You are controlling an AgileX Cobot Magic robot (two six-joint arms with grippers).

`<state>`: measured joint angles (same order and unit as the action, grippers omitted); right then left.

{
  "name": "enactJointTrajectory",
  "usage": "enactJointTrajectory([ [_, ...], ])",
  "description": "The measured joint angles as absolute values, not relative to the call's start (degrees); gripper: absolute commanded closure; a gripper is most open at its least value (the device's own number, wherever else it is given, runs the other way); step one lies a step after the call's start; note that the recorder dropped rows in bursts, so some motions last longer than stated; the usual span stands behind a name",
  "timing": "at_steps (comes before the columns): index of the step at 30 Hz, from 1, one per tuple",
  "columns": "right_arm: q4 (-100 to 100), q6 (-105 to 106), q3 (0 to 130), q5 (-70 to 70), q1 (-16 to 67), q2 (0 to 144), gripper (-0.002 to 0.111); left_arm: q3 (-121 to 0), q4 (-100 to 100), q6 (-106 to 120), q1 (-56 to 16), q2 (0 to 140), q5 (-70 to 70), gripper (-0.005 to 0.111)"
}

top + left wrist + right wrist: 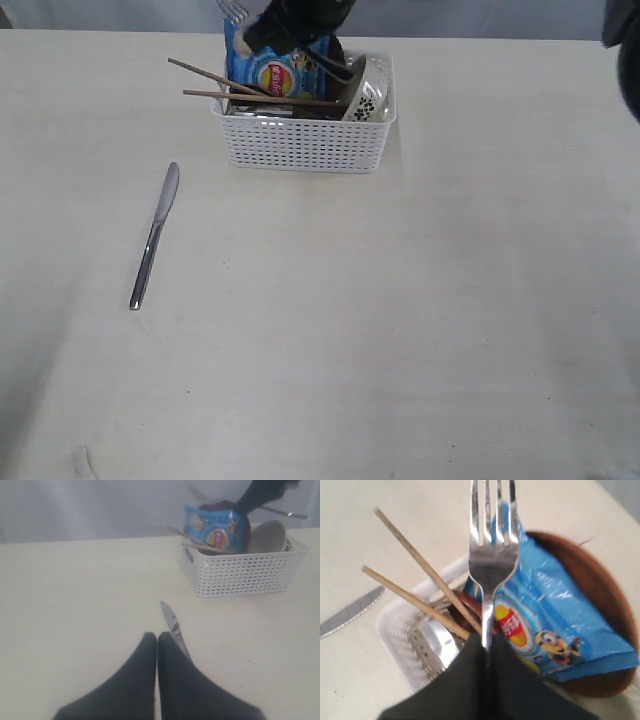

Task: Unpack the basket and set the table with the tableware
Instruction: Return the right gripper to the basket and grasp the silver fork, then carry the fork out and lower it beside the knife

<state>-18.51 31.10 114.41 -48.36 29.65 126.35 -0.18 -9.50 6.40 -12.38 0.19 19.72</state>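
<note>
Most of the tabletop [400, 330] is bare: a broad cream-white span in front of the basket [305, 145] and out to its right. The basket stands near the far edge, about mid-width, and that edge runs just behind it.

Knife [155, 235]: lies flat on the left part of the tabletop, well apart from the basket. The blade points toward the far edge and the handle toward the near one.

Basket: white and rectangular, with grid-perforated walls and a handle slot in the short side. It holds a blue bag [275, 70] standing upright and a brown plate [590, 580] on edge against the bag. A white bowl [365, 95] with a dark pattern is tilted at the right end. Two wooden chopsticks [255, 90] lean over the left rim, their ends past the wall.

Fork [492, 555]: steel, four tines, tines pointing away from the grip. It is held above the left end of the basket.

Right end effector [487, 642]: pinches the fork handle between dark fingers.

Left end effector [157, 637]: fingers pressed together with nothing between them, well above the tabletop. The knife blade shows just past the fingertips. It does not touch the knife.
</note>
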Motion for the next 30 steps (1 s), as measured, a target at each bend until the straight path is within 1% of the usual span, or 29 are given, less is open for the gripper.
enactJointTrajectory([
  [6,-19.14,25.86,114.41,-51.51,29.78,119.92,0.108,-0.18,-9.50,6.40,-12.38,0.19,19.72,0.107],
  [9,-19.63,18.68,113.92,-55.61,30.60,118.41,0.108,-0.18,-9.50,6.40,-12.38,0.19,19.72,0.107],
  [13,-19.84,4.79,108.68,-54.63,34.26,117.16,0.108,-0.18,-9.50,6.40,-12.38,0.19,19.72,0.107],
  [15,-19.84,0.00,104.29,-51.56,36.87,116.38,0.108,-0.18,-9.50,6.40,-12.38,0.19,19.72,0.107],
  [23,-21.14,-16.03,85.85,-31.50,51.21,114.70,0.108,-0.18,-9.50,6.40,-12.38,0.19,19.72,0.107],
  [25,-21.25,-22.90,82.86,-26.41,53.04,116.22,0.108,-0.18,-9.50,6.40,-12.38,0.19,19.72,0.107],
  [30,-21.25,-30.92,81.95,-19.34,53.02,122.14,0.108,-0.18,-9.50,6.40,-12.38,0.19,19.72,0.107],
])
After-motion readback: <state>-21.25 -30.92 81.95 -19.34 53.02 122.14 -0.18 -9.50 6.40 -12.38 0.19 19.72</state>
